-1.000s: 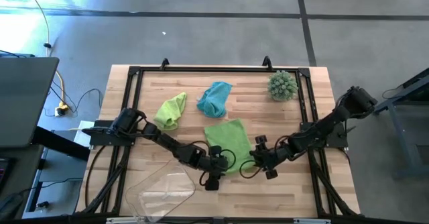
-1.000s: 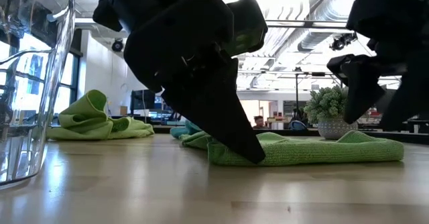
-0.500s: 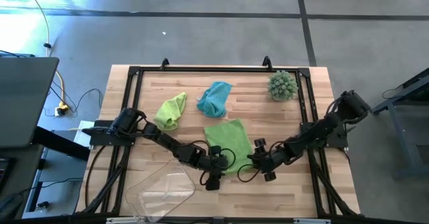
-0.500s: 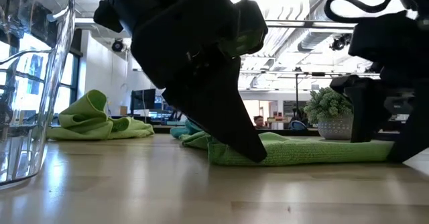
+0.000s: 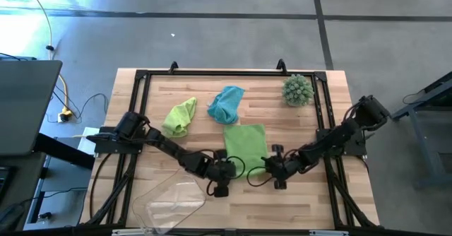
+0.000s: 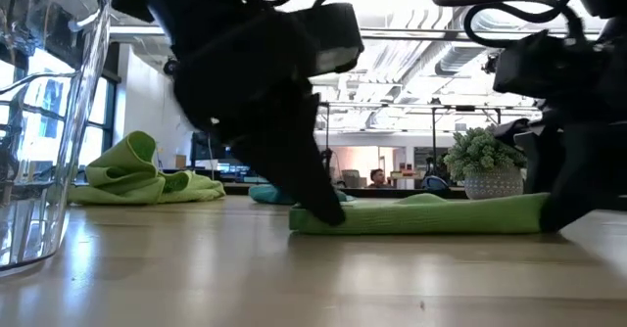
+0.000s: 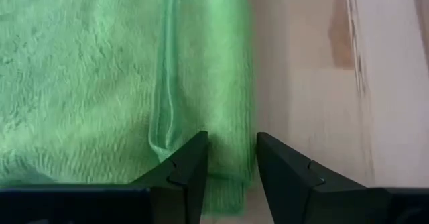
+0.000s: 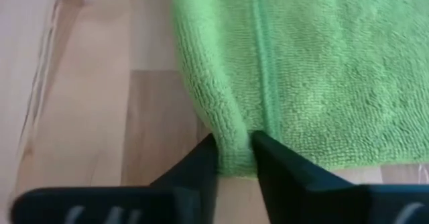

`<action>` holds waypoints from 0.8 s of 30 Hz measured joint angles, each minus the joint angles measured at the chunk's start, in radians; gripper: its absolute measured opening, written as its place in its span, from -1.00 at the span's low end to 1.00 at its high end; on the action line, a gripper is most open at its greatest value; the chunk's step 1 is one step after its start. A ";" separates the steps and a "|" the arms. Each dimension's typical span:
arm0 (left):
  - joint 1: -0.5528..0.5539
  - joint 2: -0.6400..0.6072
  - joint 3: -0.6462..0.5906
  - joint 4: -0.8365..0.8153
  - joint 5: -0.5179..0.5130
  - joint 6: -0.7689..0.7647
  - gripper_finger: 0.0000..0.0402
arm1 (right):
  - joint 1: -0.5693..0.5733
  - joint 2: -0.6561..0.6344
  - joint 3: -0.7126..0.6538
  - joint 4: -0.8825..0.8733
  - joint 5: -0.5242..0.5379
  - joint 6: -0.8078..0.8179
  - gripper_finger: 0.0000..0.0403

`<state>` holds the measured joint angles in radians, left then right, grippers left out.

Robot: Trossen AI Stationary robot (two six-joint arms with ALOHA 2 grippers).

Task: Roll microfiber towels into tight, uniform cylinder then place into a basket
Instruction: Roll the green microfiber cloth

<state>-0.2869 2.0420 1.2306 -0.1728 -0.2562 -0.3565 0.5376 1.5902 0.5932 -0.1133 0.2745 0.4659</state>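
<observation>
Near the middle of the wooden table (image 5: 176, 87), slightly below centre in the high view, a lime green towel (image 5: 245, 145) lies flat, with both grippers at its lower edge. The left gripper (image 5: 227, 167) sits at the towel's lower left corner; in its wrist view the two dark fingers (image 7: 190, 170) stand a narrow gap apart with a fold of the green towel (image 7: 100, 83) between them, so it appears to be pinching the cloth, though how firmly is hard to judge. The right gripper (image 5: 270, 167) is at the lower right corner, and its wrist view shows the fingers (image 8: 201, 167) drawn close together on a raised ridge of the towel's edge (image 8: 301, 63), nipping it. In the low view the towel (image 6: 431, 214) stretches as a flat green band across the tabletop between the two dark arms.

A second lime green towel (image 5: 181, 116) lies crumpled toward the upper left of the table, and the teal blue towel (image 5: 227, 103) is bunched just to its right, above the flat towel. The grey-green potted plant rests near the upper right corner of the table. The clear basket (image 5: 171, 202) sits at the lower left, hanging near the table's bottom edge, apart from all three towels.
</observation>
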 joint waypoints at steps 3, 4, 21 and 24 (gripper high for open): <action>-0.005 -0.008 0.002 0.004 -0.005 0.057 -0.41 | -0.010 0.000 -0.001 0.013 0.000 0.066 -0.80; -0.008 -0.008 0.002 0.004 -0.009 0.080 -0.41 | -0.015 0.000 -0.001 0.014 -0.003 0.090 -0.87; -0.029 -0.004 0.023 -0.087 -0.055 0.370 -0.18 | -0.048 0.002 -0.002 0.063 -0.092 0.322 -0.97; -0.021 -0.003 0.023 -0.094 -0.087 0.361 -0.07 | -0.048 0.003 -0.003 0.079 -0.095 0.322 -0.97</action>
<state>-0.3083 2.0391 1.2541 -0.2665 -0.3435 0.0045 0.4900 1.5932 0.5903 -0.0345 0.1795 0.7876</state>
